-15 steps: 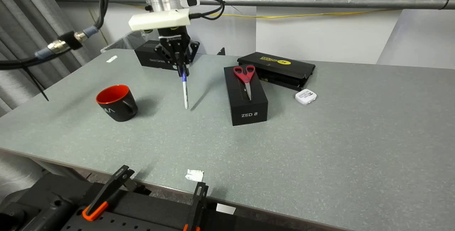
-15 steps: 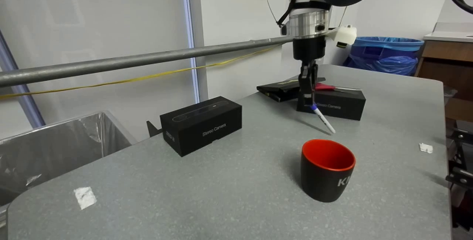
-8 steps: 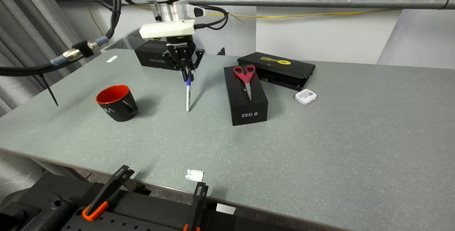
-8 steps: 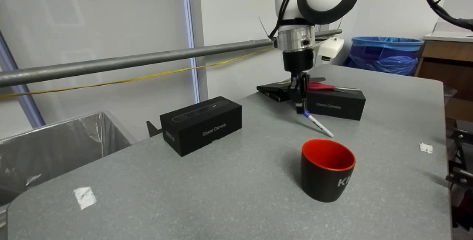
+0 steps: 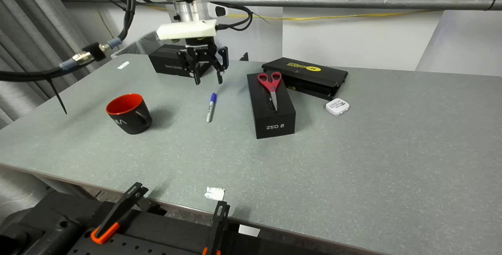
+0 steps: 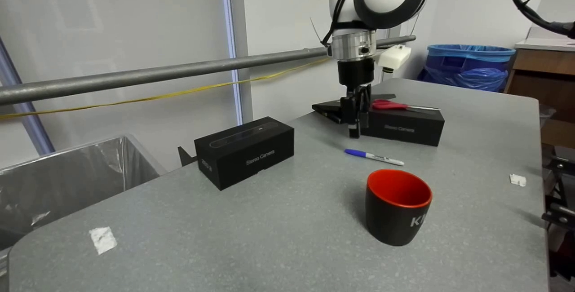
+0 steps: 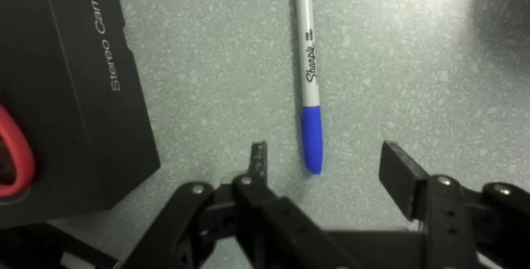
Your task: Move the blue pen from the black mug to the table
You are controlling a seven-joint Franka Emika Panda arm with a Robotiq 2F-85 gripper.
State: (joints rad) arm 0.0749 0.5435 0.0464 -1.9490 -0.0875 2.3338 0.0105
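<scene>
The pen lies flat on the table, outside the mug, blue end nearest the gripper. Gripper is released: we see its fingers spread and the pen free of them, tips hanging above the table. In the wrist view the blue end shows between the tips; the finger bases there are blurry and cut off below. In an exterior view the fingers overlap, so we can't judge the gap there. Mug stands upright, apart from the pen; we get only part of its lettering, and its handle is hidden in an exterior view. The scissors rest on a box; we have both cut off at the wrist view's left edge. Gripper blocks part of the rear box in an exterior view, and part of the flat box in an exterior view. Print on the white case: too small to read.
</scene>
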